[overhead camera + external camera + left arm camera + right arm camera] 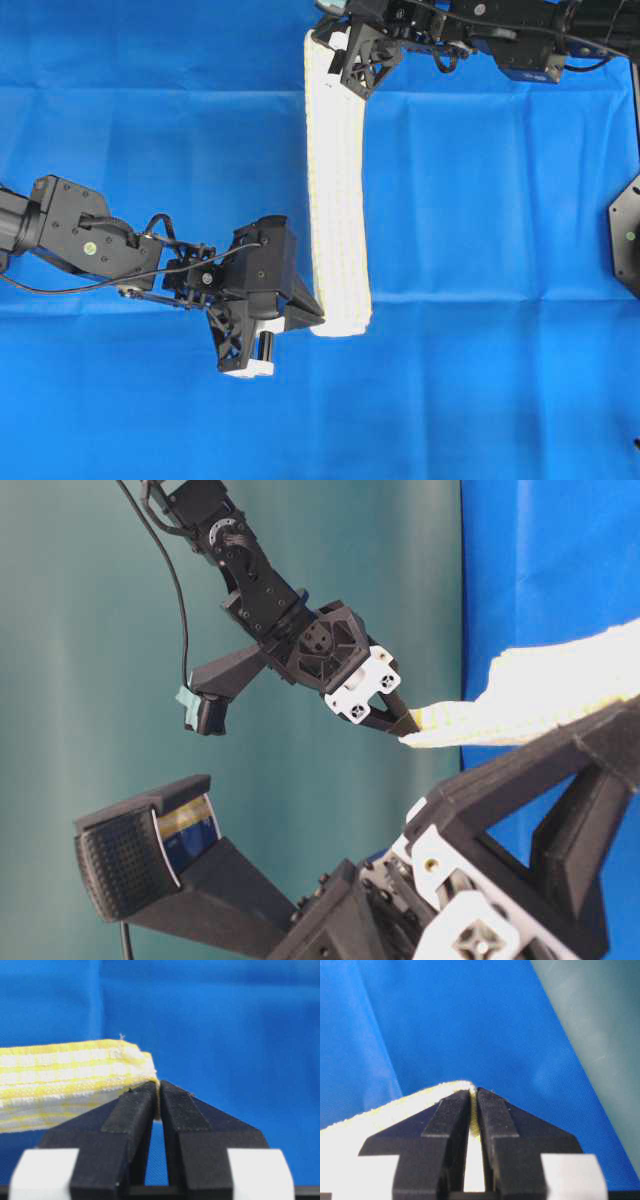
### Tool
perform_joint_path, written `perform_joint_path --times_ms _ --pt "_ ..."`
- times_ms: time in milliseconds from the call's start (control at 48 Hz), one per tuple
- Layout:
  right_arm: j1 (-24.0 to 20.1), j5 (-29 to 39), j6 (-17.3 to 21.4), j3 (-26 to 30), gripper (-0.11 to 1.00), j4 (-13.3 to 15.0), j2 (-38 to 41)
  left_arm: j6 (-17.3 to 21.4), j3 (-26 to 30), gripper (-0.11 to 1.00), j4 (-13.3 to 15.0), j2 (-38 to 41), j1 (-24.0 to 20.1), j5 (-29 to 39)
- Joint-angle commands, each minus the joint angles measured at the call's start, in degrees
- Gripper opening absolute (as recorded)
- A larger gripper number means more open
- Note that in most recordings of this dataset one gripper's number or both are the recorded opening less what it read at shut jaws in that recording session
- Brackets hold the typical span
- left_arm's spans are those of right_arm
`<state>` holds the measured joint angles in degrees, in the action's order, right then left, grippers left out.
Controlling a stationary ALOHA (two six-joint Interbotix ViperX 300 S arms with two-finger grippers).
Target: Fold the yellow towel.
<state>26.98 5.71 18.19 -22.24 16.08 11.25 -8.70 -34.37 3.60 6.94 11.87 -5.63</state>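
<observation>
Yellow towel (336,190) folded into a long narrow strip, stretched over the blue table cloth (150,120) between the two arms, running top to bottom in the overhead view.

Left gripper (318,318) at the strip's lower end; jaws pinched on the towel corner (142,1067), cloth edge caught between the fingertips (136,1105).

Right gripper (335,50) at the upper end, near the cloth's far edge; jaws clamped on the opposite corner (455,1087).

Table-level view: right gripper (408,725) holding the towel end (450,725) clear of the surface.
</observation>
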Motion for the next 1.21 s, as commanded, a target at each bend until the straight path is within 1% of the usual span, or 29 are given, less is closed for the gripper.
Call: perform_joint_path --times_ms 0,62,104,208,229,291,333,354,395,479,645,749,916,1020,1186 --pt "0.0 -0.3 -0.1 1.4 0.05 0.1 -1.0 0.2 0.4 0.09 -0.1 -1.5 0.1 -0.4" --pt "-0.4 -0.3 -0.1 1.3 0.07 0.2 -1.0 0.2 0.4 0.18 -0.1 -1.4 0.0 -0.4" --pt "-0.6 -0.3 -0.1 1.3 0.14 0.2 -0.9 0.2 0.4 0.25 -0.1 -1.4 -0.1 -0.4" --pt "-1.0 0.3 0.1 1.1 0.43 0.2 -1.0 0.2 0.3 0.39 -0.1 -1.6 -0.4 -0.1" --pt "-1.0 0.5 0.2 1.1 0.51 0.2 -1.0 0.2 0.1 0.43 -0.1 -1.7 -0.4 0.1" --pt "-1.0 1.5 0.4 1.1 0.69 0.2 -1.0 0.4 -0.6 0.54 -0.1 -2.1 0.0 1.0" --pt "-1.0 2.3 0.4 1.1 0.77 0.2 -1.1 0.4 -1.2 0.63 -0.1 -2.5 0.2 1.8" --pt "-1.0 2.5 0.4 1.1 0.78 0.2 -1.1 0.4 -1.5 0.67 -0.2 -2.7 0.2 2.2" --pt "-1.0 3.2 0.4 1.0 0.77 0.2 -1.2 0.4 -2.0 0.74 -0.1 -3.3 0.1 3.3" --pt "-1.0 4.3 0.4 0.4 0.74 0.2 -1.8 0.4 -3.3 0.82 -0.2 -5.3 -0.4 5.9" --pt "-0.8 4.8 0.4 -2.1 0.73 0.2 -4.8 0.4 -6.2 0.80 -0.2 -10.2 -1.9 9.7" --pt "-0.7 4.3 0.7 -4.4 0.73 0.2 -7.2 0.4 -8.5 0.80 -0.3 -13.5 -4.0 10.2" --pt "-0.5 1.8 1.3 -9.0 0.73 -0.1 -10.9 0.7 -11.9 0.80 -0.4 -17.8 -9.8 10.2" --pt "-0.4 0.0 1.6 -11.4 0.73 -0.4 -12.7 1.6 -13.3 0.80 -0.6 -19.5 -13.8 10.1" --pt "-0.4 -2.6 2.1 -15.7 0.73 -1.8 -15.7 6.4 -14.4 0.80 -0.6 -21.3 -20.0 9.8"
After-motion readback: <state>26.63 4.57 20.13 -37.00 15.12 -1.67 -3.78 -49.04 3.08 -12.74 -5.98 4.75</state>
